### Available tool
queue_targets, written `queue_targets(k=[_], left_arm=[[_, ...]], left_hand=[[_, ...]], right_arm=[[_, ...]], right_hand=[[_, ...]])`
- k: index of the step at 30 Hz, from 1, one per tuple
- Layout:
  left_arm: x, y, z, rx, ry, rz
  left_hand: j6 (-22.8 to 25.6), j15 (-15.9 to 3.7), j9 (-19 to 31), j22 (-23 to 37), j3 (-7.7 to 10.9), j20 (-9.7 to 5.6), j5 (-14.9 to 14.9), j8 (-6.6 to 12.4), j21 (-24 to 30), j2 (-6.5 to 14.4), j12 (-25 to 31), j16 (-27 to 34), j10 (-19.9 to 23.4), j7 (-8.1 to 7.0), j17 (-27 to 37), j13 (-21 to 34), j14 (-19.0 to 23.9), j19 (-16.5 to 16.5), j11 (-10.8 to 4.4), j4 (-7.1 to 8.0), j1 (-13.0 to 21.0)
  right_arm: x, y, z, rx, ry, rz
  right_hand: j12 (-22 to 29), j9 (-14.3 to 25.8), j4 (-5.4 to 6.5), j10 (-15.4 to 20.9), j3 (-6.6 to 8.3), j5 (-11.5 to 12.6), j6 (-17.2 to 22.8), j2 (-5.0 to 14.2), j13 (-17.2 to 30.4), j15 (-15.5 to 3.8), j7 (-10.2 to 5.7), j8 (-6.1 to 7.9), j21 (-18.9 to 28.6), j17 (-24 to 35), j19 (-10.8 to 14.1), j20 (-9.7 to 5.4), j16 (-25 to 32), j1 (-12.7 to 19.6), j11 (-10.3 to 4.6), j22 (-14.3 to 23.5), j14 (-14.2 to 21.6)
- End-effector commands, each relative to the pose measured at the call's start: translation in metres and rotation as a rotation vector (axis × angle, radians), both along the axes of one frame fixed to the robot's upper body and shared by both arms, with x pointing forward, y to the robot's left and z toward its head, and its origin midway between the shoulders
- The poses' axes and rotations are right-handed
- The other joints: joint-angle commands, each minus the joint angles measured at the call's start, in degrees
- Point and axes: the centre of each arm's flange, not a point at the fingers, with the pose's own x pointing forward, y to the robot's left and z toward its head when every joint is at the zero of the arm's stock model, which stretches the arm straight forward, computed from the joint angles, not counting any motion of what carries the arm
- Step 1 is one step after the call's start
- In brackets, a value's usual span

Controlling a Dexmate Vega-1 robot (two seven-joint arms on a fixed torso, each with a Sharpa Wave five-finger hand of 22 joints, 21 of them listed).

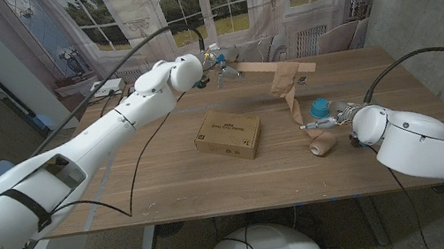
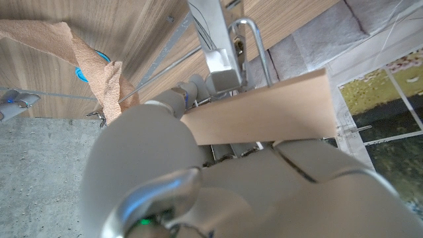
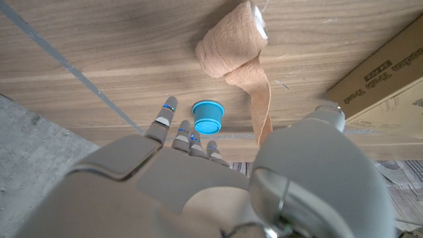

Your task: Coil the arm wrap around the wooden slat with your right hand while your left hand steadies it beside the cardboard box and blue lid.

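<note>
Robot's left hand, raised above the far side of the table, grips one end of the wooden slat, with fingers closed around it; the slat reaches out level from the hand toward the robot's right. Around the slat's far part the tan arm wrap is coiled loosely, and a strip of it hangs down to the table. That strip ends in a small roll lying on the wood just in front of the right hand. The right hand sits low by the table with its fingers spread apart and holding nothing. Just beyond its fingertips stands the blue lid. Toward the table's middle, between the two hands, lies the cardboard box.
</note>
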Motion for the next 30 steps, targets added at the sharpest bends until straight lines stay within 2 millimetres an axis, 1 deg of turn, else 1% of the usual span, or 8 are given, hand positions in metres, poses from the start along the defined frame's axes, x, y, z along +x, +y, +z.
queue_targets(k=[1, 12, 16, 18, 20, 24, 26, 30], left_arm=[[0.005, 0.003, 0.002, 0.000, 0.003, -0.013], [0.011, 0.005, 0.002, 0.008, 0.010, -0.023], [0.011, 0.005, 0.002, 0.013, 0.012, -0.026], [0.011, 0.006, 0.003, 0.012, 0.013, -0.027], [0.011, 0.007, 0.004, 0.010, 0.012, -0.028], [0.011, 0.008, 0.004, 0.009, 0.015, -0.028], [0.011, 0.008, 0.004, 0.011, 0.015, -0.027], [0.011, 0.009, 0.004, 0.009, 0.015, -0.028]], left_hand=[[1.4, -1.67, 0.2, 0.1, 4.88, -3.45, 0.3, 0.17, 0.1, 2.8, 4.5, 0.3, 3.6, 1.13, 0.1, 34.6, -0.3, -0.1, -1.67, 4.46, 0.6], [1.4, -1.63, 0.3, 0.0, 4.88, -3.46, 0.3, 0.21, 0.1, 2.8, 4.6, 0.3, 3.5, 1.21, 0.1, 34.8, -0.3, -0.1, -1.73, 4.44, 0.6], [1.4, -1.67, 0.2, 0.0, 4.88, -3.47, 0.3, 0.11, 0.1, 2.8, 4.6, 0.3, 3.5, 1.22, 0.1, 34.7, -0.3, -0.1, -1.73, 4.43, 0.5], [1.3, -1.52, 0.3, 0.1, 4.88, -3.45, 0.3, 0.12, 0.2, 2.8, 4.5, 0.3, 3.5, 1.17, 0.1, 34.7, -0.3, -0.1, -1.72, 4.43, 0.5], [1.4, -1.71, 0.2, 0.1, 4.89, -3.42, 0.3, 0.11, 0.1, 2.9, 4.5, 0.3, 3.6, 1.23, 0.1, 34.7, -0.3, -0.1, -1.83, 4.42, 0.6], [1.4, -1.68, 0.3, 0.0, 4.90, -3.48, 0.3, 0.06, 0.1, 2.9, 4.4, 0.4, 3.6, 1.25, 0.1, 34.5, -0.2, -0.1, -1.72, 4.40, 0.6], [1.3, -1.56, 0.2, 0.1, 4.92, -3.47, 0.3, -0.02, 0.1, 2.9, 4.4, 0.3, 3.6, 1.35, 0.1, 34.5, -0.4, -0.1, -1.68, 4.39, 0.6], [1.3, -1.76, 0.3, 0.0, 4.93, -3.48, 0.2, 0.00, 0.1, 2.9, 4.6, 0.3, 3.6, 1.26, 0.1, 34.7, -0.4, -0.1, -1.76, 4.37, 0.6]], right_arm=[[-0.006, 0.004, -0.011, -0.008, 0.081, 0.014], [0.003, 0.017, -0.023, -0.040, 0.130, -0.117], [0.004, 0.018, -0.024, -0.051, 0.058, -0.153], [0.003, 0.019, -0.024, -0.062, 0.019, -0.182], [0.001, 0.019, -0.024, -0.078, -0.034, -0.215], [-0.004, 0.025, -0.025, -0.136, -0.189, -0.296], [-0.008, 0.027, -0.027, -0.149, -0.291, -0.320], [-0.016, 0.030, -0.032, -0.182, -0.515, -0.354]], right_hand=[[-0.3, 0.2, -0.27, -1.0, -0.59, 0.8, -1.6, -0.18, -0.2, 0.72, -0.13, -0.59, -0.7, -0.3, -0.1, 0.14, 0.2, 0.8, 0.60, 0.3, -0.4], [-1.1, 0.2, -1.35, -6.3, -1.39, 2.8, -6.7, 1.24, -1.4, 1.22, -0.55, -1.02, -3.6, -2.3, -1.0, 0.15, -0.2, 3.9, 1.20, 0.3, -3.7], [0.6, 0.2, -2.10, -2.9, -1.23, 3.5, -2.6, 3.15, -2.3, -0.98, -2.10, 0.66, -4.7, -3.7, 0.2, -0.06, 1.3, 6.5, -1.16, 0.5, -0.9], [1.5, 0.2, -2.97, 0.0, -0.85, 3.8, -0.4, 4.75, -3.0, -2.76, -2.80, 1.15, -4.1, -4.6, 4.2, -0.30, 2.3, 9.2, -2.96, 0.7, 2.0], [2.2, 0.2, -4.53, 3.7, -0.64, 4.1, 3.2, 7.06, -3.9, -6.77, -4.27, 1.53, -1.5, -5.9, 14.4, -1.13, 4.1, 13.8, -5.39, 0.8, 7.6], [8.9, 0.7, -5.39, 21.3, 0.41, 2.9, 19.7, 13.09, -3.1, -14.47, -5.27, 5.98, 3.7, -4.0, 29.7, -9.07, 12.2, 18.8, -9.26, 1.5, 26.2], [12.8, 1.5, -5.99, 27.3, 0.83, 2.0, 27.4, 14.20, -1.8, -16.77, -7.04, 8.34, 5.6, -1.5, 33.4, -11.16, 15.7, 20.5, -10.67, 2.0, 32.8], [24.4, 5.0, -8.79, 40.7, 7.41, -1.7, 42.8, 17.43, 3.9, -20.26, -8.40, 14.43, 15.7, 13.8, 42.1, -15.05, 31.4, 28.9, -13.53, 7.2, 49.5]])
